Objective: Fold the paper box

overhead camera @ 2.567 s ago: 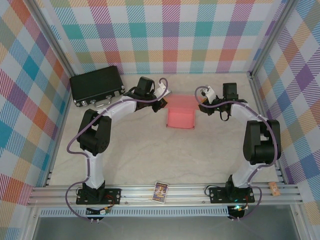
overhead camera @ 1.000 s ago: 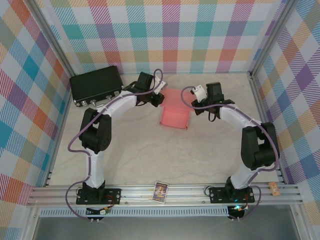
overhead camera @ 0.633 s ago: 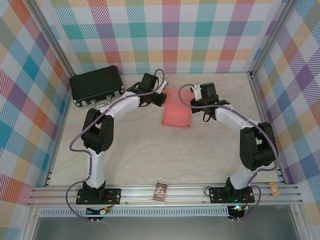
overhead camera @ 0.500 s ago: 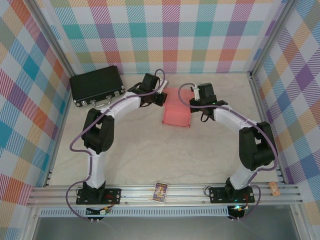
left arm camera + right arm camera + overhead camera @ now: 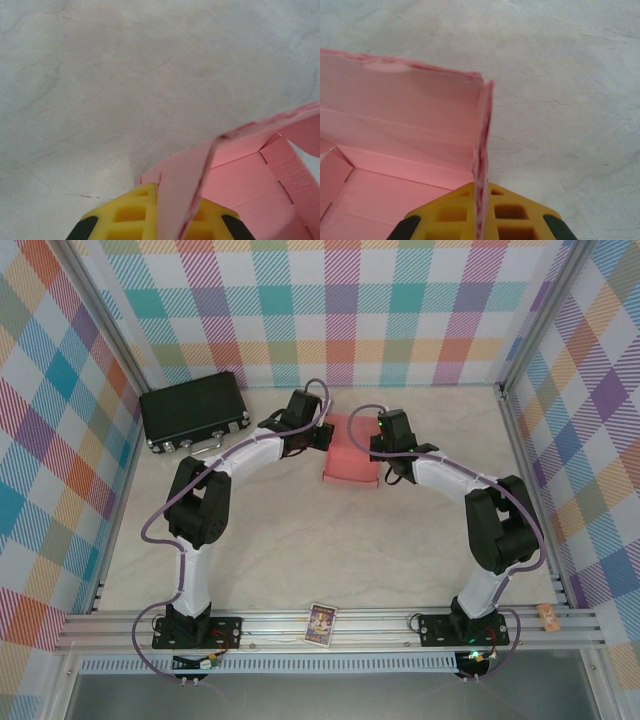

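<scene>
The salmon-pink paper box [image 5: 352, 458] lies open at the back middle of the table, between my two arms. My left gripper [image 5: 322, 437] is at its left side. In the left wrist view, a bent pink flap [image 5: 186, 170] stands between the yellow fingers [image 5: 125, 215], and the gripper [image 5: 170, 192] is shut on it. My right gripper [image 5: 379, 448] is at the box's right side. In the right wrist view, the upright side wall [image 5: 483, 130] runs edge-on between the yellow fingers [image 5: 520, 212], with the gripper [image 5: 481, 190] shut on it. The box's pink inside [image 5: 395, 130] shows to the left.
A black hard case with metal latches [image 5: 193, 410] lies at the back left, close to my left arm. A small printed card [image 5: 321, 623] sits on the front rail, and a small tan object [image 5: 549, 616] lies at the front right. Plaid walls enclose the table.
My right gripper has swung left from beside the box to its right wall. The box has shifted a little and its walls stand more upright. My left gripper has stayed at the left flap.
</scene>
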`<action>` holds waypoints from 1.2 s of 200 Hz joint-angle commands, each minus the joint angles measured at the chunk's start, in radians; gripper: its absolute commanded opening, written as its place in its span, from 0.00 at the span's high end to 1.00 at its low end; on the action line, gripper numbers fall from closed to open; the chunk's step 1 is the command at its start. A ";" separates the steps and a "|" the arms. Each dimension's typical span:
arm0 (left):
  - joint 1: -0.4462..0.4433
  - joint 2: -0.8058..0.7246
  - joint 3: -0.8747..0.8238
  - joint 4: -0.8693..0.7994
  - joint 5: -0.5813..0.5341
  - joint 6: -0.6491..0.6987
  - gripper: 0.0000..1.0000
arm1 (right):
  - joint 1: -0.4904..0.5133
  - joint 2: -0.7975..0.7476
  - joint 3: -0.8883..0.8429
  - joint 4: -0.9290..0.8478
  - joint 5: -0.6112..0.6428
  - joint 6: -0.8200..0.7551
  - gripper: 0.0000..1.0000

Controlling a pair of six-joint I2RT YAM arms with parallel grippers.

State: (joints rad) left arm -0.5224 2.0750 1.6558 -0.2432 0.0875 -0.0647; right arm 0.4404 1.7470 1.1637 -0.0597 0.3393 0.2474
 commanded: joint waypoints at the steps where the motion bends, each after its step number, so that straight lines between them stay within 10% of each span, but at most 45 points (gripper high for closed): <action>1: -0.018 -0.015 -0.030 0.046 0.005 -0.057 1.00 | 0.019 0.021 0.025 0.013 0.039 0.062 0.98; 240: -0.030 -0.101 -0.171 0.183 0.018 -0.107 0.98 | 0.099 0.103 0.139 -0.107 0.178 0.108 0.94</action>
State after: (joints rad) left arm -0.5259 2.0178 1.5097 -0.0872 0.0658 -0.1452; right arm 0.5148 1.8229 1.2713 -0.1394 0.5232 0.3294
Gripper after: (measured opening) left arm 0.049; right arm 0.063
